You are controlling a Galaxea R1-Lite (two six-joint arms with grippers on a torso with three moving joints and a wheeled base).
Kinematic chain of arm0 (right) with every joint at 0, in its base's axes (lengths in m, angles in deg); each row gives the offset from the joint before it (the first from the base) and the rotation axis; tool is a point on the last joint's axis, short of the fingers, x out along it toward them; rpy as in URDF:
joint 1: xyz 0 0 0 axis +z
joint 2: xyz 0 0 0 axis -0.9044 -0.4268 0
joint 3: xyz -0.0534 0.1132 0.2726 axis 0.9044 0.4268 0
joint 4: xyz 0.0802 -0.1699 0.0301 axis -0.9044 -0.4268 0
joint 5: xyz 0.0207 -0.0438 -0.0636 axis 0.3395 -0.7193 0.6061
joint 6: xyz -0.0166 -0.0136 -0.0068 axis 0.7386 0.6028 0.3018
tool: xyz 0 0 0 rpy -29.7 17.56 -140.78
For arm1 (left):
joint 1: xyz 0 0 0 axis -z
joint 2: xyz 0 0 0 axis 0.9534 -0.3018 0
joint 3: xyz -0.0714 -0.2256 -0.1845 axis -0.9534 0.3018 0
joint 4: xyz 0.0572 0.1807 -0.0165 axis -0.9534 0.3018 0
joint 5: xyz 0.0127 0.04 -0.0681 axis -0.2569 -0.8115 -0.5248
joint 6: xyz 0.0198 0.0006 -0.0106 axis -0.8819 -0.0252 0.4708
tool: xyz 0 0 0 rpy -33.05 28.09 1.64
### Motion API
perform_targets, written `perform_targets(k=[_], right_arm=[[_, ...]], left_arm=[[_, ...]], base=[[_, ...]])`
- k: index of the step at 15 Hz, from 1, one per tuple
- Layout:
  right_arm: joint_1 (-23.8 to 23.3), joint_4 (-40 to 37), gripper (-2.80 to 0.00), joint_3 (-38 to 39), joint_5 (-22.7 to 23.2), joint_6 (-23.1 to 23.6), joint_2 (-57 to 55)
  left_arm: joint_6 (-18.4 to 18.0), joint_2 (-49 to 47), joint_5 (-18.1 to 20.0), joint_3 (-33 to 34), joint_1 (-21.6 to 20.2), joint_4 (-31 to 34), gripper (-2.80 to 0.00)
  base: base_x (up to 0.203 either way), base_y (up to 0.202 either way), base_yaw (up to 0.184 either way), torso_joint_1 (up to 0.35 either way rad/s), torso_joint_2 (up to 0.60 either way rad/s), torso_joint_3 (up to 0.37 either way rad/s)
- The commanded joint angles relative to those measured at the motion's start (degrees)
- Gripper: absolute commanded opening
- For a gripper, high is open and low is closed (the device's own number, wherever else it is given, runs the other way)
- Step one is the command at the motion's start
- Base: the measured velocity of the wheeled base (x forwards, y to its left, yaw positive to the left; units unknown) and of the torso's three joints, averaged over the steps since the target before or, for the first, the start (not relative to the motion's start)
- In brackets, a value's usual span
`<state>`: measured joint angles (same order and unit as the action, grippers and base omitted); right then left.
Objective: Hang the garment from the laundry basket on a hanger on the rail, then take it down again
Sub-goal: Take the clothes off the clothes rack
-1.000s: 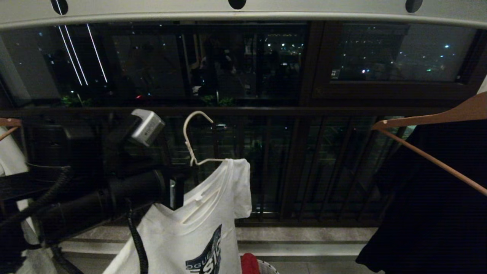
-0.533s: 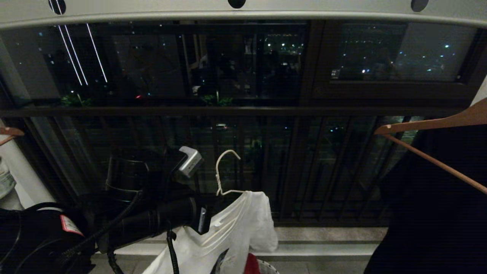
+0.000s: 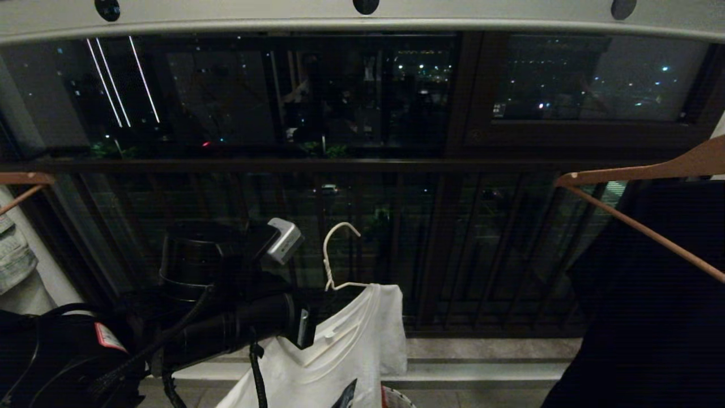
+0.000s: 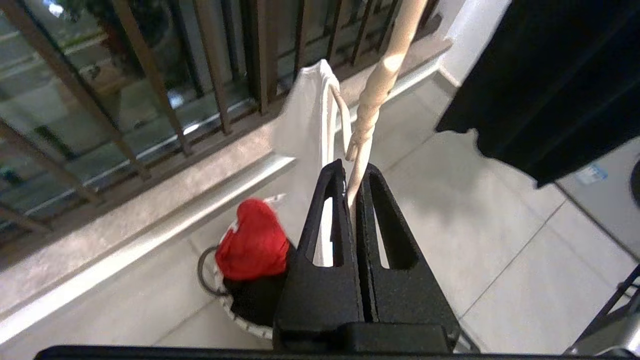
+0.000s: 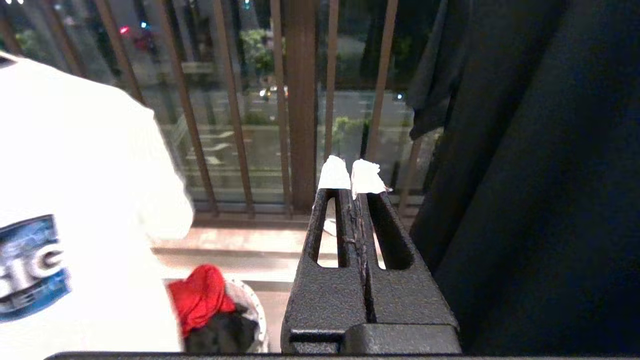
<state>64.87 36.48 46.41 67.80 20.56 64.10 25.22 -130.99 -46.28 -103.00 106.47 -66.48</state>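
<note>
The pale grey rail (image 3: 238, 20) with black holes runs across the top of the head view. Far below it, the white wire hanger (image 3: 338, 233) hangs free with its hook in the air. The white T-shirt garment (image 3: 351, 351) is draped on it. My left gripper (image 4: 352, 172) is shut on the hanger (image 4: 372, 100) wire just under the twisted neck, and the garment (image 4: 310, 115) hangs beyond the fingers. The laundry basket (image 4: 240, 322) stands on the floor below. My right gripper (image 5: 352, 177) is shut on nothing, beside the garment (image 5: 75, 200).
A red cloth (image 4: 252, 240) and dark cloth fill the basket. A brown wooden hanger (image 3: 640, 175) carries a black garment (image 3: 651, 306) at the right. Another wooden hanger end (image 3: 22, 180) shows at the left. The dark railing (image 3: 430, 255) with vertical bars stands behind.
My left arm has come down and to the right with the hanger and T-shirt, well below the rail. Over the last half second it has hardly moved; the shirt swings a little.
</note>
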Motion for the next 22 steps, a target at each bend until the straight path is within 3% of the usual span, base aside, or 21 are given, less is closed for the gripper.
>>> perform_targets(k=[1,7,11,16,19,20,21,22], right_arm=[[0.1,-0.8,-2.80,-5.9,1.0,-0.1,-7.9],[1.3,1.5,-2.80,-21.7,10.4,-0.2,-44.1],[10.4,14.7,-2.80,-26.5,12.2,-5.8,-65.6],[25.3,29.3,-2.80,-34.0,4.1,-10.7,-85.9],[34.0,30.8,-2.80,-39.2,-1.9,-11.0,-91.4],[36.3,31.0,-1.18,-40.1,-2.8,-11.0,-93.6],[38.3,31.1,0.00,-41.7,-4.1,-10.8,-95.2],[40.2,30.7,0.00,-44.3,-5.8,-10.4,-96.9]], left_arm=[[0.1,0.6,0.1,0.3,0.0,-1.1,-2.80],[1.0,2.5,0.0,0.0,0.0,-1.1,-2.80],[1.5,3.2,-0.1,-0.1,0.2,-1.6,-2.80],[2.1,3.1,-0.9,-0.1,2.3,-1.7,-2.80],[3.1,1.7,-6.0,-0.3,2.3,-9.6,-2.80],[3.2,1.3,-6.7,0.0,2.5,-11.2,-2.80],[3.3,1.1,-7.1,-0.3,2.8,-11.3,-2.80],[3.6,0.7,-7.9,-0.6,2.8,-11.4,-2.80]], base=[[0.000,0.000,0.000,0.000,0.00,0.000],[0.000,0.000,0.000,0.000,0.00,0.000],[0.000,0.000,0.000,0.000,0.00,0.000],[0.000,0.000,0.000,0.000,0.00,0.000],[0.000,0.000,0.000,0.000,0.00,0.000],[0.000,0.000,0.000,0.000,0.00,0.000],[0.000,0.000,0.000,0.000,0.00,0.000],[0.000,0.000,0.000,0.000,0.00,0.000]])
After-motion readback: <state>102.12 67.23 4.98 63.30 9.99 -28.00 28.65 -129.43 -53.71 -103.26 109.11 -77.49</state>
